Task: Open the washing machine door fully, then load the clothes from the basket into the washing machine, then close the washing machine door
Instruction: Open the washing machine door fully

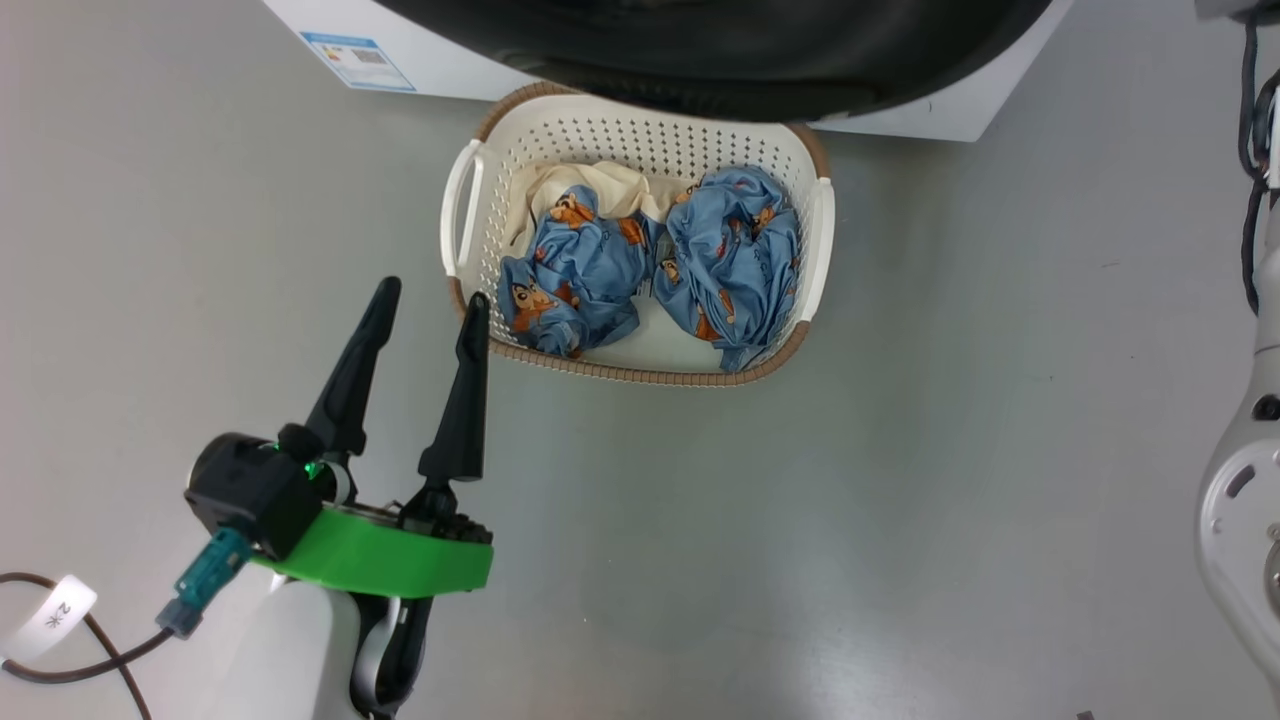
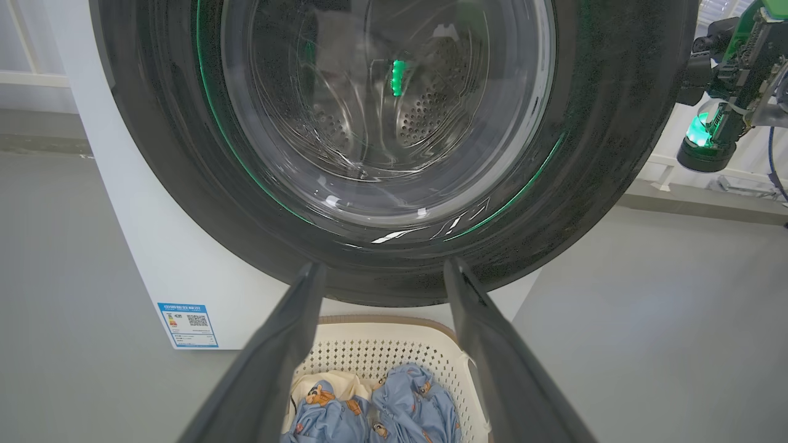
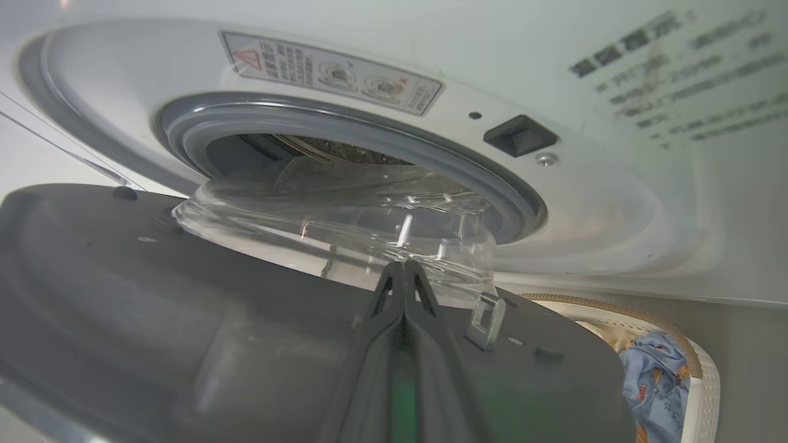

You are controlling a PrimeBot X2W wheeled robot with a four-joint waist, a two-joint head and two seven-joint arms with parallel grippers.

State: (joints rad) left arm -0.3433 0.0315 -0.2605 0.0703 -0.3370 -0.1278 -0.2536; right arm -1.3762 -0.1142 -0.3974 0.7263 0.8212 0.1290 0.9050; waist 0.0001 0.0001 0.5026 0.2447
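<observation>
The washing machine [image 1: 440, 60] is white, and its glossy black washing machine door [image 2: 615, 123] stands partly open over the basket [image 1: 640, 372]. The right wrist view looks at the door's grey inner face [image 3: 154, 307] and the gasket [image 3: 345, 123] behind it. My right gripper [image 3: 403, 266] is shut, with its tips against that inner face beside the glass bowl and latch hook [image 3: 486, 320]. In the basket lie the clothes: two blue printed bundles [image 1: 735, 250] and a cream cloth [image 1: 590, 185]. My left gripper [image 1: 433, 293] hangs open and empty at the basket's near-left corner.
A blue label sticker [image 2: 188, 324] marks the machine's lower front. My right arm's pale body [image 1: 1240, 500] fills the right edge, with its green-lit wrist [image 2: 714, 123] beside the door. A cable [image 1: 60, 650] trails at lower left. Grey floor [image 1: 900, 500] surrounds the basket.
</observation>
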